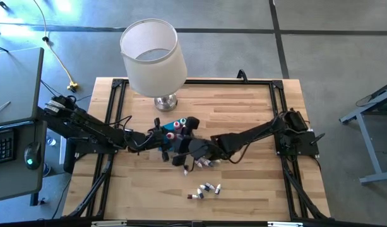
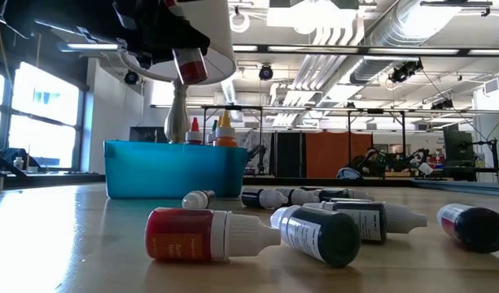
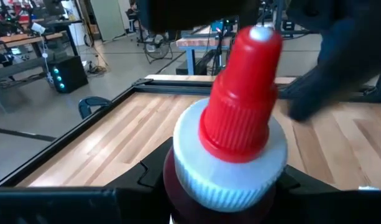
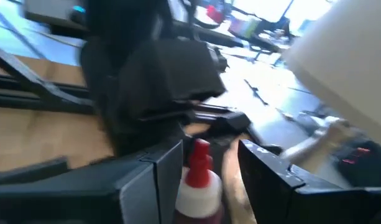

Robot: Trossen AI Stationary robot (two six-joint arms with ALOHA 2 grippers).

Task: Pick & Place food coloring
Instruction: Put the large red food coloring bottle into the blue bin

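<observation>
Left end effector [image 3: 224, 199] is clamped on a red-capped bottle [image 3: 237, 130]; right end effector [image 4: 209, 171] is part open around the same bottle, above blue tray [image 2: 174, 169].

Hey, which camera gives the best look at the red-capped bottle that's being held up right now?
The left wrist view: the red-capped bottle fills the picture, cap and white collar plain. The right wrist view shows it smaller, between dark fingers. The low view catches only its body hanging above the blue tray. In the high view the arms hide all but its top.

red-capped bottle [image 3: 240, 118] | blue tray [image 2: 174, 169] | white lampshade [image 1: 153, 57]
</observation>
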